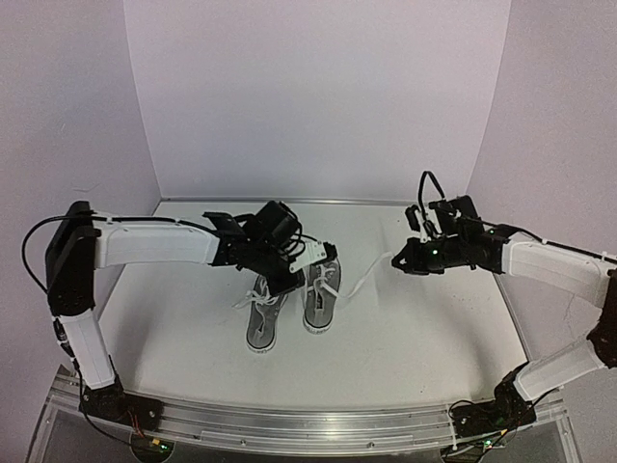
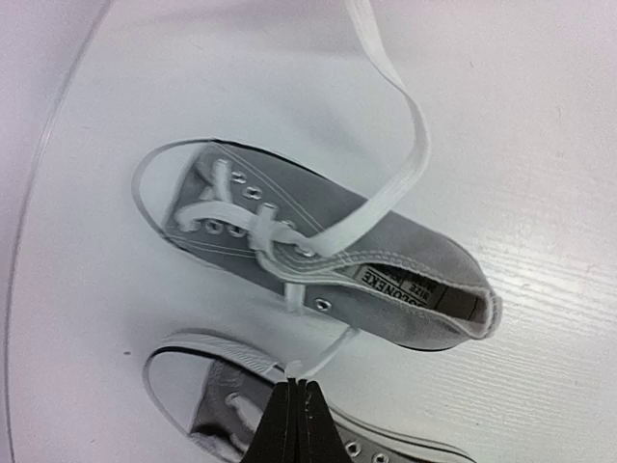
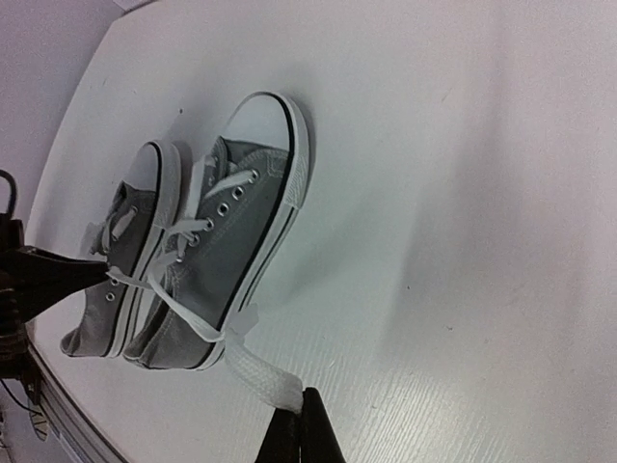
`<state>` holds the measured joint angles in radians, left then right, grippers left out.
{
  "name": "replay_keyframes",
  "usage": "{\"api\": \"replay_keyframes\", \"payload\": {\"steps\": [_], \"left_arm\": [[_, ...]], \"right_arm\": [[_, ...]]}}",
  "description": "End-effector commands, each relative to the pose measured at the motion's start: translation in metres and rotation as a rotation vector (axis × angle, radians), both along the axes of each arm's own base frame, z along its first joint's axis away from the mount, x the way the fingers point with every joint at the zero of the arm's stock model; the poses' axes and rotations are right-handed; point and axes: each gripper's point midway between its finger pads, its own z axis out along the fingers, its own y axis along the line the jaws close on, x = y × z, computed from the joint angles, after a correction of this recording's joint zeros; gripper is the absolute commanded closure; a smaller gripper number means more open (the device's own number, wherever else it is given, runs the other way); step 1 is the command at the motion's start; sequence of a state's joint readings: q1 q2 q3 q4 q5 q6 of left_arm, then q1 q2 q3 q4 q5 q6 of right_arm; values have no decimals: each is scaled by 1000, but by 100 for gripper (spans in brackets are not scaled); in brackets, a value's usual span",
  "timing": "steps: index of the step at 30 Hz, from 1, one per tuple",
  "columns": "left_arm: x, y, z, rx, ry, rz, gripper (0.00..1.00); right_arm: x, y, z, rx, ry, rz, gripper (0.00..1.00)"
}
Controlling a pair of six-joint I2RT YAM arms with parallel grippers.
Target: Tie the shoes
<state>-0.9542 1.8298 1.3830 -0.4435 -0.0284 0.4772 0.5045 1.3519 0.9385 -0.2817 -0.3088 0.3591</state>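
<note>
The shoes are two small grey sneakers with white toe caps, side by side in mid-table: the left shoe (image 1: 262, 323) (image 2: 231, 405) (image 3: 118, 265) and the right shoe (image 1: 321, 294) (image 2: 328, 256) (image 3: 231, 241). My left gripper (image 1: 292, 273) (image 2: 295, 384) hangs over them, shut on one thin lace end (image 2: 328, 349) of the right shoe. My right gripper (image 1: 395, 260) (image 3: 307, 403) is to the right of the shoes, shut on that shoe's other lace end (image 1: 366, 280) (image 3: 255, 371), a flat white band (image 2: 405, 174) drawn out sideways. The left shoe's laces are tied in a bow.
White walls close off the back and both sides of the white table (image 1: 424, 338). An aluminium rail (image 1: 318, 424) with the arm bases runs along the near edge. The left arm's fingers (image 3: 48, 280) show at the left of the right wrist view.
</note>
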Motion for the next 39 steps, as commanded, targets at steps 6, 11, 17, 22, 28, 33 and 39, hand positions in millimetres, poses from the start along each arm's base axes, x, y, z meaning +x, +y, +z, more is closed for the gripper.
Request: {"api": "replay_keyframes", "payload": {"steps": [6, 11, 17, 22, 28, 33, 39], "left_arm": [[15, 41, 87, -96, -110, 215, 100], [3, 62, 91, -97, -76, 269, 100], [-17, 72, 119, -202, -50, 253, 100], [-25, 73, 150, -277, -60, 234, 100], [-24, 74, 164, -299, -78, 240, 100], [-25, 75, 171, -327, -75, 238, 100], [-32, 75, 152, -303, -27, 218, 100]], "right_arm": [[18, -30, 91, -20, -197, -132, 100], [4, -56, 91, -83, -197, -193, 100], [-7, -75, 108, -111, -225, -238, 100], [-8, -77, 134, -95, -262, -245, 100], [-10, -76, 158, -69, -294, -240, 100], [-15, -78, 166, -60, -302, -241, 100], [-25, -72, 150, -33, -256, -204, 100]]}}
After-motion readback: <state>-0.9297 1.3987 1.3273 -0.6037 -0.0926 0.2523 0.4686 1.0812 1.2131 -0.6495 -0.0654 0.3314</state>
